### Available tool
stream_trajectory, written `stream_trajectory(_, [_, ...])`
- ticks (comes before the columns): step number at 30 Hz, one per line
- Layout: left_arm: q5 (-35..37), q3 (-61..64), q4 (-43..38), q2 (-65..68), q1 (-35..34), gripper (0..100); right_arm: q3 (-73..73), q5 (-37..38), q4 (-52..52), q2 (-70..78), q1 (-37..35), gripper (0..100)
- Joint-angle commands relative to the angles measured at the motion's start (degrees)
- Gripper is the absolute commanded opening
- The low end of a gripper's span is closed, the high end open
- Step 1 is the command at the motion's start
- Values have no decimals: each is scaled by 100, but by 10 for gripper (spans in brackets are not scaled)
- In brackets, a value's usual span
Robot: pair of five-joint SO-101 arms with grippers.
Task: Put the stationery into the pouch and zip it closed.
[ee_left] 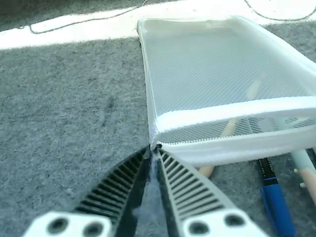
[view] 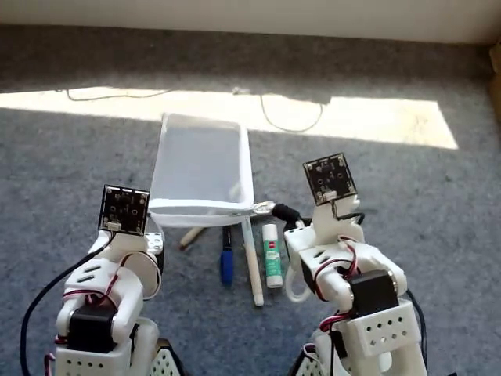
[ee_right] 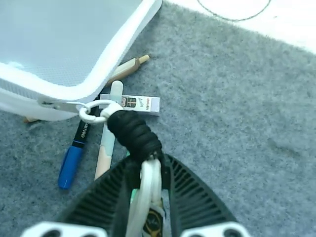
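Note:
A white mesh pouch (view: 202,164) lies on the carpet with its mouth toward the arms. My left gripper (ee_left: 154,150) is shut on the pouch's (ee_left: 222,74) near left corner. My right gripper (ee_right: 146,160) is shut on the zipper pull cord (ee_right: 132,131), a black knotted cord with a white ring (ee_right: 94,111) at the pouch's (ee_right: 59,39) near right corner. In front of the mouth lie a blue pen (view: 226,260), a beige pen (view: 253,270), a green-labelled glue stick (view: 272,257) and a beige-and-brown click pen, partly under the pouch's edge.
Grey carpet covers the floor, with a sunlit strip (view: 376,117) behind the pouch. A thin black cable (view: 290,125) runs across that strip. The two arm bases (view: 102,321) stand close on either side of the stationery.

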Motion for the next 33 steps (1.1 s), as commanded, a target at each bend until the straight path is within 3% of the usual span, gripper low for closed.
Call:
stream_trajectory(1, [26, -31, -79, -13, -136, 8, -497, 70, 31, -136, 145, 5])
stream_trajectory(7, [18, -31, -79, -13, -110, 34, -1095, 26, 391, -136, -198, 5])
stream_trajectory(14, [193, 101, -114, -13, -110, 217, -1385, 18, 629, -136, -1138, 5])
stream_trajectory(23, [316, 145, -167, -13, -127, 228, -1385, -97, 637, -136, -1165, 5])
stream_trajectory(33, [334, 681, -1125, -4, -470, 224, -2035, -97, 1270, -145, -1174, 5])
